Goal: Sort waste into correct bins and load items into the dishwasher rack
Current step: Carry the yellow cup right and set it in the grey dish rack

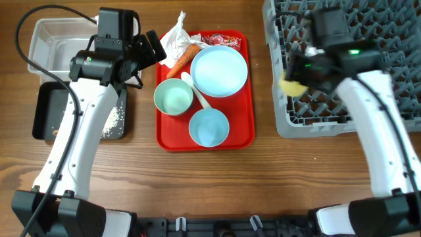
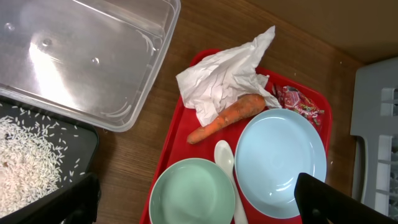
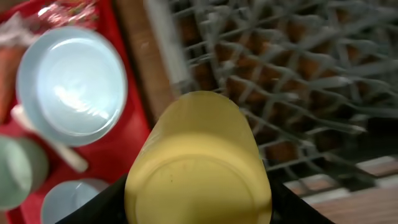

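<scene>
**Yellow cup being carried to the rack.** The right pincer (image 3: 202, 208) is grasping the small yellow cup (image 3: 199, 162), clenching on its sides so that the closed base is facing the wrist camera. The cup is hanging above the left edge of the grey dishwasher rack (image 1: 398, 46), over the pegs rather than resting on them. Judging from this, the cup is being positioned for lowering between pegs. It is looking smooth, pale yellow and cylindrical, blurred in the wrist view.

The left pincer (image 2: 199, 202) is hovering released, its fingers spread wide with nothing between them, above the far-left part of the red tray (image 1: 240, 118). It is probably lining up for the waste lying there:
- the crumpled tissue (image 1: 174, 39)
- the carrot (image 1: 183, 60), leaning against the tissue
- the shiny red wrapper (image 1: 223, 40), just beside the plate

The blue plate (image 1: 219, 71), mint bowl (image 1: 173, 97), blue bowl (image 1: 208, 127) and white spoon (image 1: 196, 91) are waiting on the tray.

On the bench (image 1: 263, 184), to the left, the clear tub (image 1: 56, 46) is sitting empty. Nearer, the black tray (image 1: 49, 112) is holding loose rice (image 1: 115, 118).
</scene>
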`<state>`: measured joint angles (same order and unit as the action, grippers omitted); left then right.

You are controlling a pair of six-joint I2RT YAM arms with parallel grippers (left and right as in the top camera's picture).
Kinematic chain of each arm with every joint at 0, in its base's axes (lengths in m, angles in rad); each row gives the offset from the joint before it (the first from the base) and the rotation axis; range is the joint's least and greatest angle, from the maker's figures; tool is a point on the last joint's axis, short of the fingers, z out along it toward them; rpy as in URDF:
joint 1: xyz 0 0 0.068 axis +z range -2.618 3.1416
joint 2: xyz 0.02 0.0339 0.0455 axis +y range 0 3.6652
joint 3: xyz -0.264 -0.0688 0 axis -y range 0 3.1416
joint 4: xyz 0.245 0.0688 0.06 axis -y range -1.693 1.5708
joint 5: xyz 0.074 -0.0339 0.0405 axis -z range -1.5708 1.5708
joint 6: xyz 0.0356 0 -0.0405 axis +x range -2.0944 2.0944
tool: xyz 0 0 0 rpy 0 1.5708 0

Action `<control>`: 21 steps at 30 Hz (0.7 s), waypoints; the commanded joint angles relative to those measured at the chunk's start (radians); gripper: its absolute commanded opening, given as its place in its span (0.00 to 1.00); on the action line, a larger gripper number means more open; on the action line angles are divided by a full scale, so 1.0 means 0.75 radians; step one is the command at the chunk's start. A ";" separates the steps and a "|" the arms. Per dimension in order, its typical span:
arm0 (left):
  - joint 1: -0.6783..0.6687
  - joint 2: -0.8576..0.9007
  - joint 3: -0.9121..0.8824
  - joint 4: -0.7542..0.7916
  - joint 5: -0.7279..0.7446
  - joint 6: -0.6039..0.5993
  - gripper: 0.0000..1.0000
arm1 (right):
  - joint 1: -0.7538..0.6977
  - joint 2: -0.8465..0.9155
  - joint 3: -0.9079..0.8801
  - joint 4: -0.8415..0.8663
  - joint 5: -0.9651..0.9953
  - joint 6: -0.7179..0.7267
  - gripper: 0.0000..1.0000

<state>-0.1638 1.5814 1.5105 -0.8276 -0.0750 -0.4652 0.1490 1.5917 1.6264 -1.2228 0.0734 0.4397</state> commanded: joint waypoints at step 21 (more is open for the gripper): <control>0.007 0.016 0.001 -0.001 -0.018 0.021 1.00 | -0.195 -0.015 -0.367 0.123 -0.146 -0.063 0.19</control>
<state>-0.1638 1.5845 1.5105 -0.8280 -0.0784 -0.4652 -0.0025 1.5864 1.3865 -1.1507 0.0067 0.4049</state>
